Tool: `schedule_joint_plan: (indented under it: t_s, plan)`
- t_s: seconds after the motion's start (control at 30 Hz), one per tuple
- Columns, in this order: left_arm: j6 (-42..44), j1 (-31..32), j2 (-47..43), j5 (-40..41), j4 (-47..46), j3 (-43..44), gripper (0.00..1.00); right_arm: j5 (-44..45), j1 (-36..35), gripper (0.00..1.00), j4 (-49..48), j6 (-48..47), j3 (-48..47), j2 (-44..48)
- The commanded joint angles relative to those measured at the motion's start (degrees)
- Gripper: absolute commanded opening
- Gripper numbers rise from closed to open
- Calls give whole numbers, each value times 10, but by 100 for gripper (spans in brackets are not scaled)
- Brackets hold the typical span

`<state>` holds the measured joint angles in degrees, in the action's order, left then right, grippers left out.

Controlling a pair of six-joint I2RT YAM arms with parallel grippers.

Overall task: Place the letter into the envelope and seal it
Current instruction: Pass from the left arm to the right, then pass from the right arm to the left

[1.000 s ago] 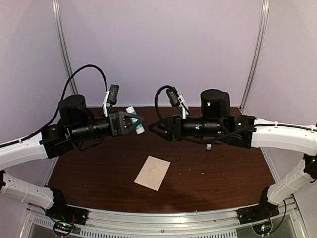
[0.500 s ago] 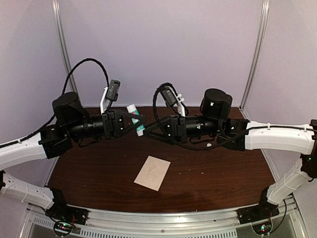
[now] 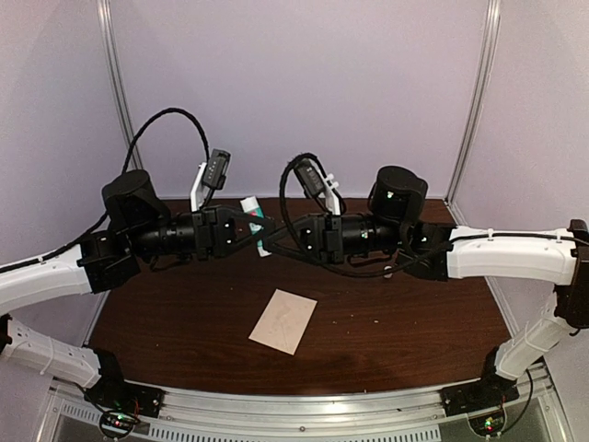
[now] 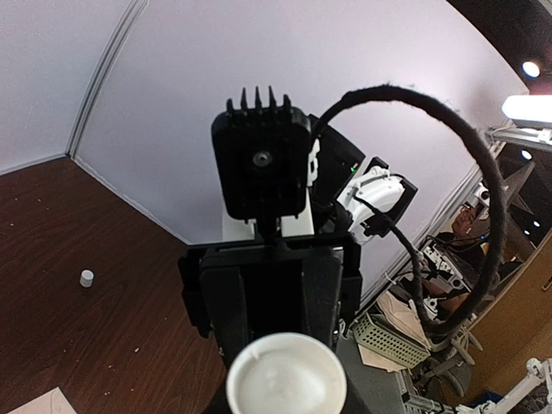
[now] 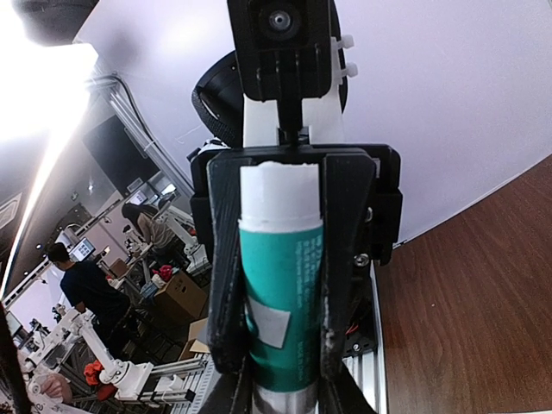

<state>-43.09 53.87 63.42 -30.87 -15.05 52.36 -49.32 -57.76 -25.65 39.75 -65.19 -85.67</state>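
1. The envelope (image 3: 283,320) lies flat on the counter (image 3: 396,322), near the front edge and slightly skewed, below the gap between the two arms. Neither arm touches it. No separate letter sheet is visible, and whether one is inside cannot be told.
2. A glue stick (image 5: 280,293) with a teal label and white end is held in the air above the counter, well clear of the envelope. This is probably preparation for sealing.
3. The left gripper (image 3: 250,226) has its jaws narrow, clamped on the stick's body to steady it.
4. The right gripper (image 3: 274,241) faces it, jaws drawn in around the stick's lower end. A firm grip cannot be confirmed. It is likely there to twist the stick or take it over.
5. A small white cap-like piece (image 4: 86,278) sits apart on the counter, possibly the stick's cap.
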Motion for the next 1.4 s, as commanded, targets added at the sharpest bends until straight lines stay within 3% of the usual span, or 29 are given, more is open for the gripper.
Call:
schedule_joint_plan:
  t_s: [0.0, 0.23, 0.43, 0.53, 0.77, 1.37]
  plan:
    - [5, 3, -1, -3, -39, 18, 8, 4, -1, 20, -48, 14, 9, -1]
    - [-1, 3, -10, 11, -50, 10, 16, 20, -2, 10, -75, 24, 27, 6]
    - [-21, 4, -19, 26, -93, -13, 50, 61, -2, 7, -147, 48, 60, 23]
    - [-30, 6, -16, 28, -112, -21, 56, 81, -1, 6, -175, 53, 72, 27]
    - [-45, 16, 4, 25, -140, -28, 53, 126, -3, 6, -185, 38, 82, 39]
    - [-71, 23, 34, 28, -189, -35, 24, 142, -11, 6, -113, -12, 75, 50]
